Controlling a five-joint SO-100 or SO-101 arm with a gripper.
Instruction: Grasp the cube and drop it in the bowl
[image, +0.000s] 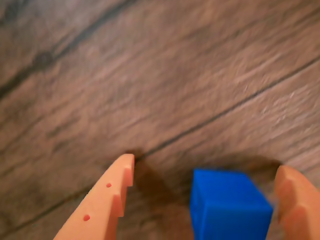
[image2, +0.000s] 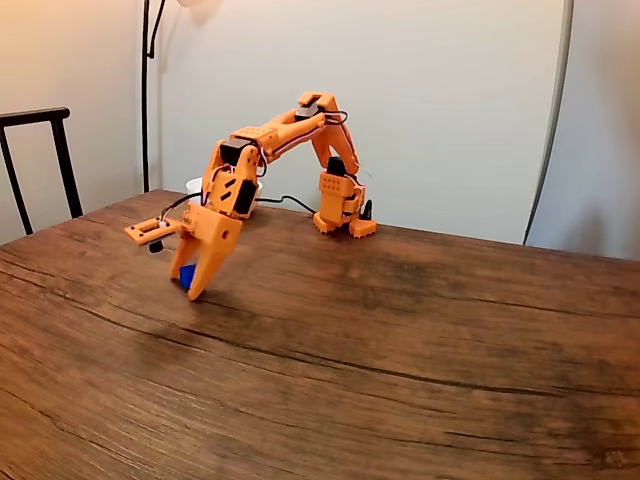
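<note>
Wrist view looked down between the two orange fingers of the gripper, which stood spread apart with the wood showing between them. The cube, bright blue, sat on the table inside that gap, much closer to the finger on the right of the picture than to the one on the left. Whether the right finger touched it could not be told, since that edge was blurred; the left finger was clearly apart from it. So the jaws were released and gripped nothing.

From the fixed view, the nearest thing was the broad brown tabletop with its dark grain lines. Farther back, the gripper pointed steeply down with its tips at the wood, and a sliver of the blue cube showed between the fingers. The orange arm arched up and back to its base near the far edge of the table. Behind the arm, a bit of the white bowl peeked out. Beyond stood a dark chair at the left and a pale wall.
</note>
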